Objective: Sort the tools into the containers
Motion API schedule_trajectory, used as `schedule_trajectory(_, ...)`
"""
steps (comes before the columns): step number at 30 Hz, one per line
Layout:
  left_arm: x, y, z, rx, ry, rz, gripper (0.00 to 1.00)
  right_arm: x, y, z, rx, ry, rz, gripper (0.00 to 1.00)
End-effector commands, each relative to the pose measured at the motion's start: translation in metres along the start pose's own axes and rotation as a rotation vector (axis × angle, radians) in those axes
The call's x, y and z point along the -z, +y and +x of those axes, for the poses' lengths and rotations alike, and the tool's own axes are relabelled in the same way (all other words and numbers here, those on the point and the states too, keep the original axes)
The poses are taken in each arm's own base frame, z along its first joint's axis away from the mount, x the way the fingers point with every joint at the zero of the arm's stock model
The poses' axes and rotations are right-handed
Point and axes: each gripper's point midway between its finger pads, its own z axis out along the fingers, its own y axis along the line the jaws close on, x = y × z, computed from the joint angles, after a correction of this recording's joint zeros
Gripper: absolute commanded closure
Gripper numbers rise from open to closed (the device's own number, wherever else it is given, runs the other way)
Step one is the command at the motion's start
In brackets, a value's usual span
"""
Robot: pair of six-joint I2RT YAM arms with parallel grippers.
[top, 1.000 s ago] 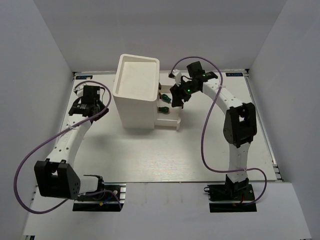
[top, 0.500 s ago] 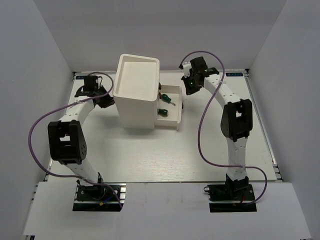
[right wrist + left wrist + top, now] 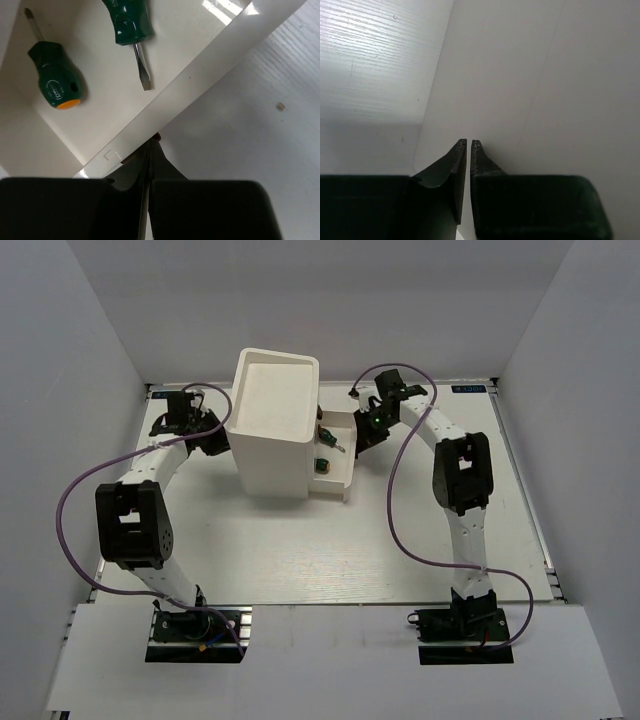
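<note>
Right pincer (image 3: 152, 143) shut, nothing visibly gripped, tips at front wall of pulled-out drawer (image 3: 200, 82) w/ stubby green screwdriver (image 3: 56, 86) & second green screwdriver (image 3: 128, 20) inside, arm arched over desk (image 3: 300, 540); left pincer (image 3: 469, 144) shut, empty, against cabinet (image 3: 270, 440) side, elbow raised.

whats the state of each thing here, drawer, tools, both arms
drawer, pulled out
phillips screwdriver, lying flat in the drawer
flathead screwdriver, lying flat in the drawer
cabinet, upright
left gripper, jaws shut, empty
right gripper, jaws shut, at the drawer's front wall
</note>
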Motion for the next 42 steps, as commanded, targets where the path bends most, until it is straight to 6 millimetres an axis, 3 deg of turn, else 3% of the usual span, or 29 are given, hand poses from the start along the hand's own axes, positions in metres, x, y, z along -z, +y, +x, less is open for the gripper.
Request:
schedule_trajectory(1,0.013,-0.026,0.007,-0.046,0.021,0.111,0.82,0.017,0.067,-0.043,0.008,-0.135,-0.306,1.0)
schedule_trajectory(8,0.012,-0.034,0.017,-0.067,0.067,0.164,0.83,0.014,0.084,-0.057,0.017,-0.182,-0.413,1.0)
schedule_trajectory(19,0.01,-0.045,0.027,-0.107,0.112,0.184,0.83,-0.012,0.116,-0.074,0.029,-0.231,-0.56,1.0)
schedule_trajectory(28,0.006,-0.052,0.041,-0.119,0.152,0.198,0.83,-0.037,0.129,-0.078,0.024,-0.242,-0.61,1.0)
schedule_trajectory(31,0.005,-0.049,0.042,-0.115,0.154,0.18,0.83,-0.037,0.125,-0.081,0.019,-0.247,-0.571,1.0)
schedule_trajectory(33,0.005,-0.043,0.036,-0.104,0.13,0.124,0.75,-0.035,0.119,-0.075,0.019,-0.23,-0.543,1.0)
schedule_trajectory(34,0.006,-0.031,0.033,-0.074,0.124,0.06,0.66,-0.03,0.111,-0.072,0.009,-0.23,-0.479,1.0)
schedule_trajectory(35,0.007,-0.021,0.031,-0.048,0.119,0.016,0.66,-0.028,0.106,-0.069,0.029,-0.231,-0.45,1.0)
schedule_trajectory(36,0.012,-0.016,0.029,-0.033,0.102,-0.03,0.52,-0.014,0.095,-0.069,0.054,-0.24,-0.375,1.0)
schedule_trajectory(38,0.031,0.009,0.012,0.01,0.021,-0.173,0.39,-0.007,0.073,-0.044,0.069,-0.206,-0.26,1.0)
schedule_trajectory(39,0.041,0.02,0.005,0.036,-0.007,-0.221,0.28,0.012,0.058,-0.048,0.104,-0.234,-0.173,0.84)
schedule_trajectory(40,0.051,0.03,-0.001,0.053,-0.042,-0.275,0.25,0.006,0.047,-0.019,0.101,-0.179,-0.14,0.75)
schedule_trajectory(41,0.066,0.031,-0.005,0.069,-0.082,-0.282,0.22,0.035,0.046,-0.028,0.14,-0.219,-0.061,0.66)
schedule_trajectory(42,0.078,0.033,-0.012,0.074,-0.118,-0.295,0.21,0.042,0.037,-0.021,0.144,-0.217,-0.03,0.31)
